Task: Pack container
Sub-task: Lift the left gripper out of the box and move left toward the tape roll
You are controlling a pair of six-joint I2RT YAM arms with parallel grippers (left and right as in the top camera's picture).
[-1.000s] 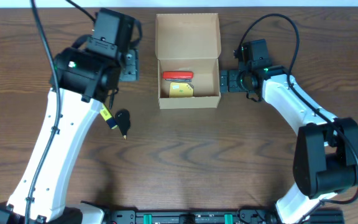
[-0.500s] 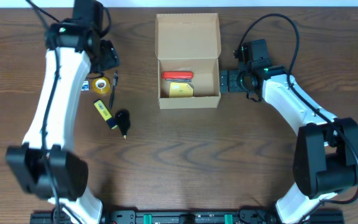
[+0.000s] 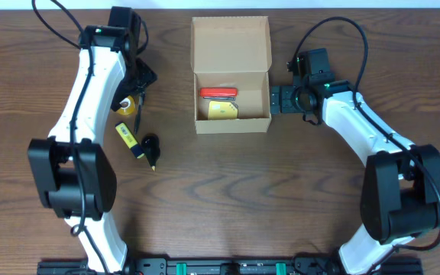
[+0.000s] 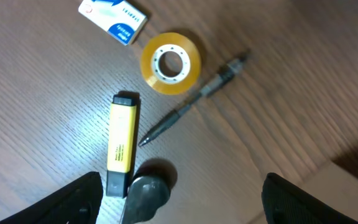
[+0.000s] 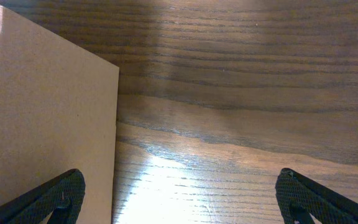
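Left pincer [image 4: 182, 202] has swung away from the box [image 3: 231, 42], now well to its left, and hangs wide, empty, over tape [image 4: 170, 61] and pen [image 4: 194, 99]: next pick likely. Right pincer [image 5: 179, 199] gapes empty beside it.

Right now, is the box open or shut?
Open. The box has its lid folded back; a red item and a yellow item show inside.
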